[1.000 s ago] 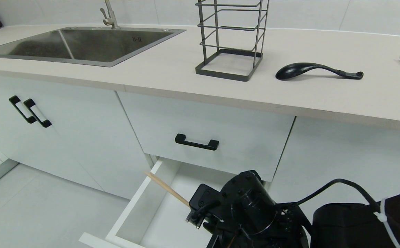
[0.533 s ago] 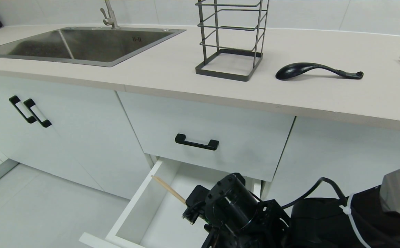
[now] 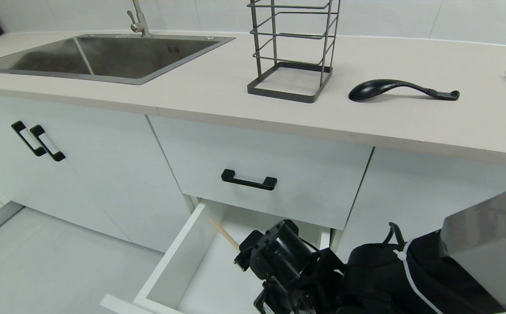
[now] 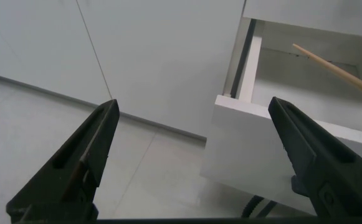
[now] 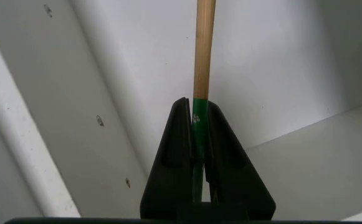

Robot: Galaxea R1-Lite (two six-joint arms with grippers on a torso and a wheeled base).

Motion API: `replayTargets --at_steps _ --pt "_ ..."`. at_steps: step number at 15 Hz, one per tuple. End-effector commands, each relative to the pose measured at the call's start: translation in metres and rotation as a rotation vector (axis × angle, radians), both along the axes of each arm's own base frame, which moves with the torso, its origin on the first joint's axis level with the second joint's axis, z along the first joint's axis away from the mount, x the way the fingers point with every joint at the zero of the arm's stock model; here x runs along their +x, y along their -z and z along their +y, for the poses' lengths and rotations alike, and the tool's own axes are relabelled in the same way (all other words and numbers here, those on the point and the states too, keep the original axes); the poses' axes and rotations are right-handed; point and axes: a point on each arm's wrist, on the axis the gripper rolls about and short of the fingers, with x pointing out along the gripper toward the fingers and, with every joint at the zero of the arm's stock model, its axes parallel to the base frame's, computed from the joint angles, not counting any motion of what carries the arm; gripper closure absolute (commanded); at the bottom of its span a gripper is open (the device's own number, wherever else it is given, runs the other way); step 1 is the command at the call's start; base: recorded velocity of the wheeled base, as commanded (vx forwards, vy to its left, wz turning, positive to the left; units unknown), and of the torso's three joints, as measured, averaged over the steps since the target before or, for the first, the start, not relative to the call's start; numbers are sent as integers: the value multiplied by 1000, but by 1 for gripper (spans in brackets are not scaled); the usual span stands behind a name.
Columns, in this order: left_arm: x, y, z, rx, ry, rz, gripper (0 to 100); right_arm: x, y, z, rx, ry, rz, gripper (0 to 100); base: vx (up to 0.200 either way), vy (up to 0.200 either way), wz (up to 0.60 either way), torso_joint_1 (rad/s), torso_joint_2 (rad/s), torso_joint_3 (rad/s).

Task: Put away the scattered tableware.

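Black wedge-shaped right claw (image 5: 197, 107) — looped cable (image 3: 393, 232), white zip tie (image 3: 406, 261).

Head view: high up, facing forward and down over tabletop (image 3: 218, 96) and open drawer (image 3: 174, 253). Left wrist: low, outside drawer front. Right wrist: close inside. Shared throughout: drawer.

Chopstick (image 5: 203, 43): bare pale wood, smooth, with glossy green paint where the right pincer (image 5: 198, 107) clamps it. Its fingers (image 5: 168, 171): matt black plastic. Drawer (image 3: 178, 257) beneath the pincer: smooth white, satin. Well above the pincer: tabletop (image 3: 218, 100) matt beige; sink (image 3: 139, 56) brushed steel; rack (image 3: 287, 97) dark matt wire; spoon (image 3: 366, 91) glossy black.
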Motion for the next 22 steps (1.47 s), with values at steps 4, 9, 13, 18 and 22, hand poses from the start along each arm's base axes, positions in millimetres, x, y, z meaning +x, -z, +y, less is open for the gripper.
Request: replayTargets --at_steps 4,9,13,18,22 --pt "0 0 0 0 0 -1 0 16 23 7 -50 44 3 100 0 0 0 0 0 0" --pt "0 0 0 0 -2 -1 0 30 36 17 -67 68 0 100 0 0 0 0 0 0" --pt "0 0 0 0 -2 -1 0 44 41 30 -96 97 7 100 0 0 0 0 0 0" --pt "0 0 0 0 -2 -1 0 49 49 37 -109 123 38 100 0 0 0 0 0 0" --pt "0 0 0 0 -2 -1 0 51 59 38 -125 125 50 100 0 0 0 0 0 0"
